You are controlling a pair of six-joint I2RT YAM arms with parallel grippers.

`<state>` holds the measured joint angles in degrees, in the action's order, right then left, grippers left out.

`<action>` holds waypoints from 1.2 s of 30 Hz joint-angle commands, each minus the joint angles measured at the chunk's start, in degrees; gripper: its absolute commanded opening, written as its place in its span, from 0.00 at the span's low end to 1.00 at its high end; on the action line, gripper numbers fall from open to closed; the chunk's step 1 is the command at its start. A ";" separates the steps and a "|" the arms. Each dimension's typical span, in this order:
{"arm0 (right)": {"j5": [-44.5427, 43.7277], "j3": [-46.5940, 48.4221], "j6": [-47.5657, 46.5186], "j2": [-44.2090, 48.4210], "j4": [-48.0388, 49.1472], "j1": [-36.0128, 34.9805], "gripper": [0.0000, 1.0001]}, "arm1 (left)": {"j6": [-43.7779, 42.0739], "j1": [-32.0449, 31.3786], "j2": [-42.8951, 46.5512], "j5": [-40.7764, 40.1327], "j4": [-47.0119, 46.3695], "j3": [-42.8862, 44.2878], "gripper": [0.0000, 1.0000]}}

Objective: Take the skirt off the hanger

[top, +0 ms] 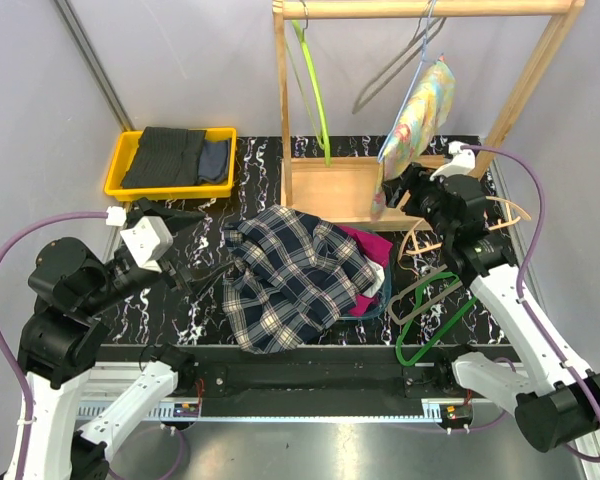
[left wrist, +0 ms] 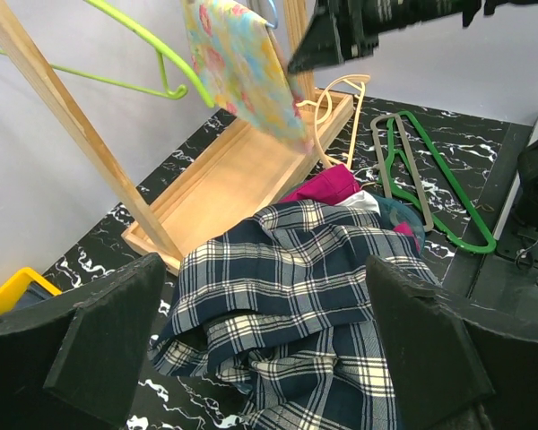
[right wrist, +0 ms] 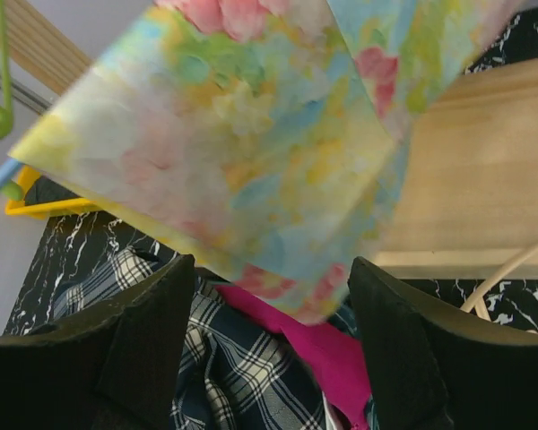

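**Floral skirt (top: 420,110) hangs on wooden rack (top: 430,9)**

The left end effector (top: 185,245) is spread wide beside the plaid garment (top: 290,275) on the bench (top: 205,310). The skirt hangs from a blue hanger (top: 426,35). The right end effector (top: 395,188) is spread at its hem.
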<state>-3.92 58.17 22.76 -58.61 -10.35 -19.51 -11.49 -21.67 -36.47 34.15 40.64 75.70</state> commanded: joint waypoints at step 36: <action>-6.51 -8.88 9.43 -2.11 20.29 -17.98 0.73 | 1.03 0.23 -1.06 1.00 -2.76 0.59 0.99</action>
<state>0.25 42.70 42.59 -60.73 12.91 -28.64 -10.92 -21.67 -36.95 34.24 40.47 75.72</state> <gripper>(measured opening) 0.735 0.987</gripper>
